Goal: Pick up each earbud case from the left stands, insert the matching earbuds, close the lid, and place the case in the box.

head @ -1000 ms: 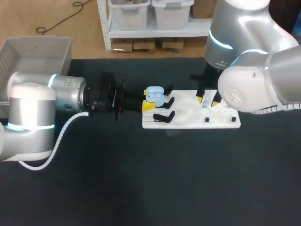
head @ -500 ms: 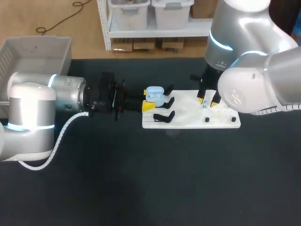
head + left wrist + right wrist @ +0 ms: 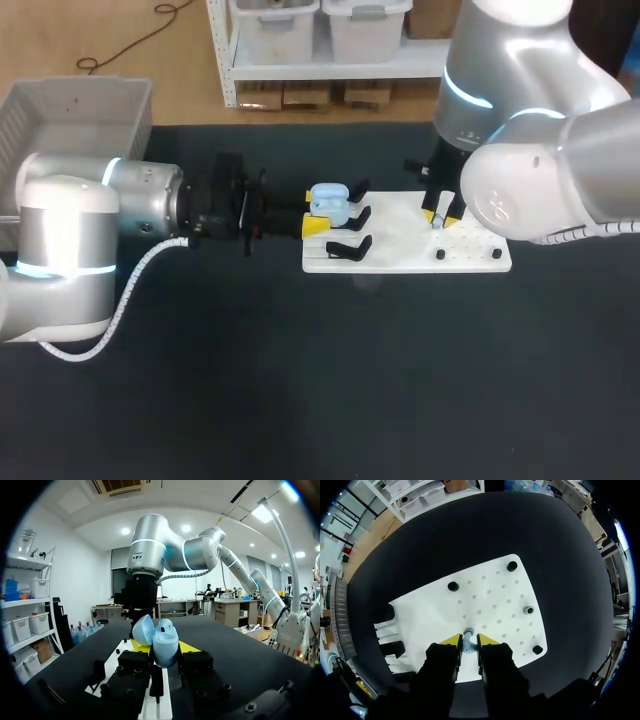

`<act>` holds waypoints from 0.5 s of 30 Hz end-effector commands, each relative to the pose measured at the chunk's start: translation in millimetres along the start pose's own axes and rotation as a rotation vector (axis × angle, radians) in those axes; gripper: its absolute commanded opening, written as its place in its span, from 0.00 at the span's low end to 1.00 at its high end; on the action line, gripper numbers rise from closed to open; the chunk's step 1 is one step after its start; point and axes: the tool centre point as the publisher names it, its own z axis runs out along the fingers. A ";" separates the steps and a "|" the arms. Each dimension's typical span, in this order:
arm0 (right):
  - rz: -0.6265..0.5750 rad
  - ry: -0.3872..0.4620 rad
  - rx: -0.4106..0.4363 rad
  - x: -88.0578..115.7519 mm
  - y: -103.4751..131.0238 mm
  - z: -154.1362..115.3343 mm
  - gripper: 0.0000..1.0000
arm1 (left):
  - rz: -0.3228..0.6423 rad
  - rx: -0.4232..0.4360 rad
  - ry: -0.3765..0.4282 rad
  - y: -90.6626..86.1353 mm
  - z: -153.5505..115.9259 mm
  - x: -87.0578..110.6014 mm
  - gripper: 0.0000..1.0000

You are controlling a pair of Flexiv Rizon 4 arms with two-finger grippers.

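A light blue earbud case [image 3: 329, 203] with its lid up sits at the black stands on the left end of the white board [image 3: 400, 255]. My left gripper [image 3: 318, 222] is shut on it from both sides. In the left wrist view the open case [image 3: 163, 641] stands between the yellow tips of the left gripper [image 3: 161, 649]. My right gripper [image 3: 441, 216] points down at the board's right half. Its yellow tips [image 3: 469, 640] press on a small pale earbud [image 3: 468, 632] that rests on the board [image 3: 490, 600].
A second black stand [image 3: 349, 249] sits empty nearer the board's front edge. Several black pegs [image 3: 453, 586] dot the board's right part. A grey box [image 3: 75, 110] stands at the table's back left corner.
The right gripper's fingers have drawn together around the earbud. The left arm and the case have not moved.
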 end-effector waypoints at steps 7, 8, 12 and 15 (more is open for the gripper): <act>0.001 -0.007 0.001 4.4 -2.0 -15.8 0.00 | 0.002 -0.005 -0.001 -1.7 -0.3 0.0 0.00; 0.000 -0.009 0.000 5.9 -2.1 -20.3 0.00 | 0.002 -0.005 -0.001 -1.7 -0.3 0.0 0.00; -0.004 -0.017 -0.002 12.2 -3.0 -40.7 0.00 | 0.002 -0.005 -0.001 -1.7 -0.3 0.0 0.00; -0.002 -0.024 -0.017 16.2 -1.7 -59.3 0.00 | 0.002 -0.005 -0.001 -1.7 -0.3 0.0 0.00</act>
